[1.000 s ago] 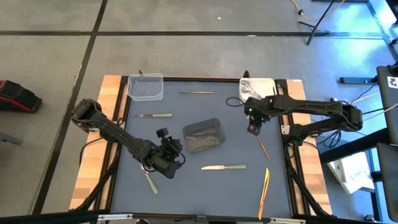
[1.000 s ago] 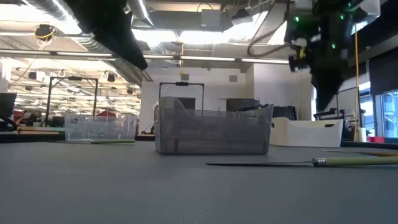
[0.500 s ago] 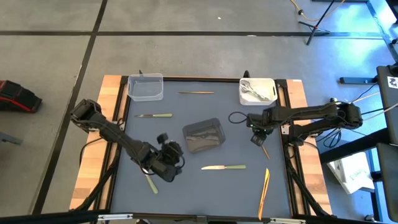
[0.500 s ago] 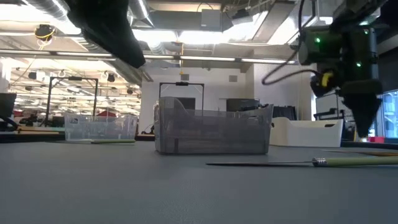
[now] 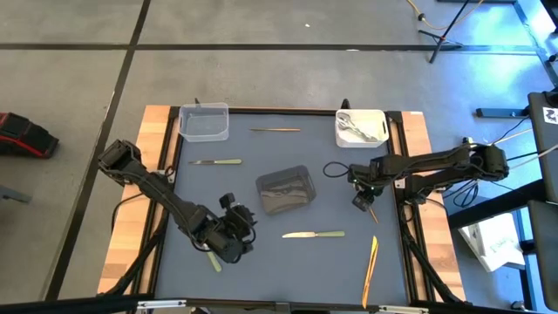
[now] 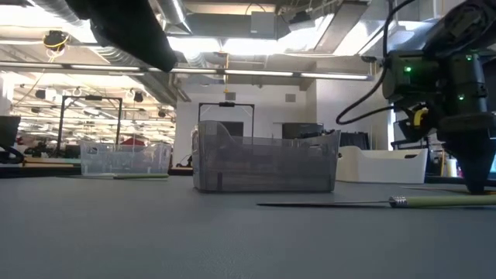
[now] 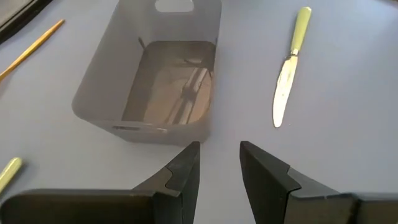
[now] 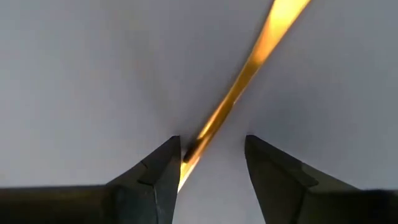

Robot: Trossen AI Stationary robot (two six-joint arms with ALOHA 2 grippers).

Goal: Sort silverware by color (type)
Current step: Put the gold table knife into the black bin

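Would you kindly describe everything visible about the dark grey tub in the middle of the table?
The dark grey tub is a translucent, smoky plastic rectangular bin with rounded corners and a handle cutout in one end wall. It stands upright, slightly askew, near the mat's centre. The left wrist view shows it holds nothing. No utensil or gripper touches it; a green-handled knife lies apart, nearer the front edge.

I see a glossy gold metal utensil [image 8: 239, 81] on the matt grey table mat [image 5: 261, 262]. The smoky translucent plastic tub [image 7: 155, 74] looks smooth. The pale-green-handled knife [image 7: 287, 68] has a shiny steel blade.
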